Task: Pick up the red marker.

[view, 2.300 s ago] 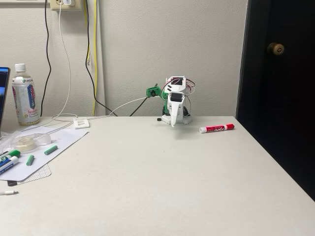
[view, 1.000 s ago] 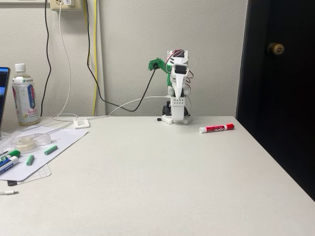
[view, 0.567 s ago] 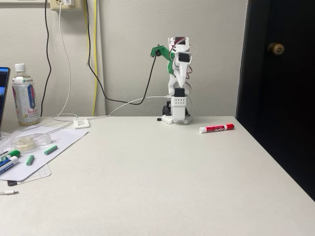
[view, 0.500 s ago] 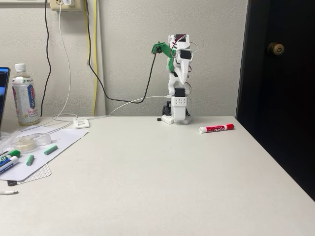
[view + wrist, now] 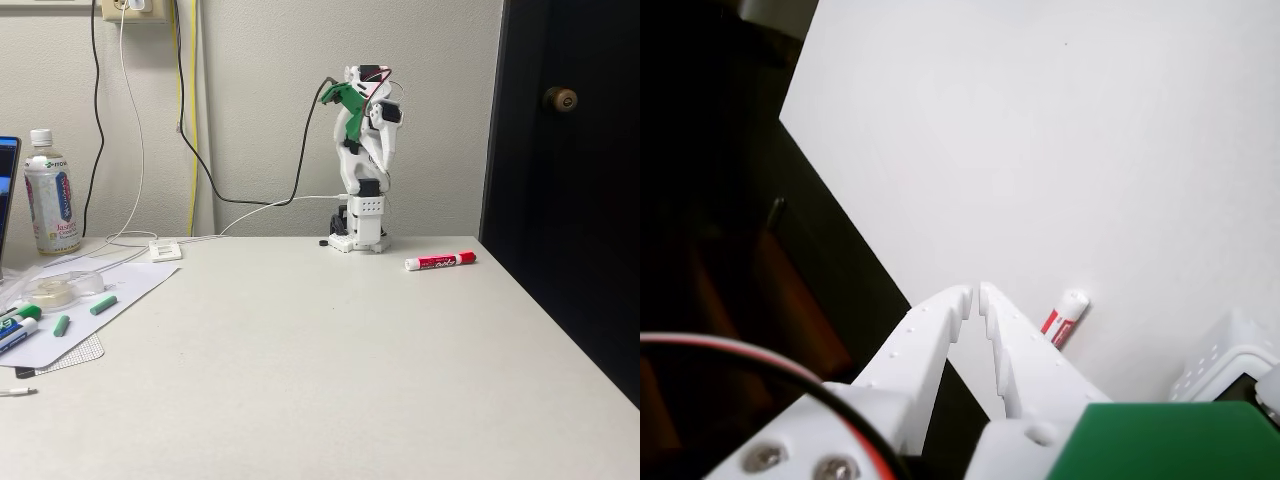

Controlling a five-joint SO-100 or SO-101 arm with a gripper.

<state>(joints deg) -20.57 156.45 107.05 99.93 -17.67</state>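
Table (image 5: 330, 380) unchanged. I've swung the arm up from its low fold and it's now turning toward the marker side, gripper (image 5: 974, 292) high over the base, tips nearly together, nothing held. Red marker (image 5: 440, 261) lies on the table right of base, untouched; approx. descent next.

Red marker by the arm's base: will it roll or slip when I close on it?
The red marker lies flat on the smooth table, and its round barrel will probably roll if nudged sideways. It looks rigid and light, so the plastic fingers may slip without a centred grip.
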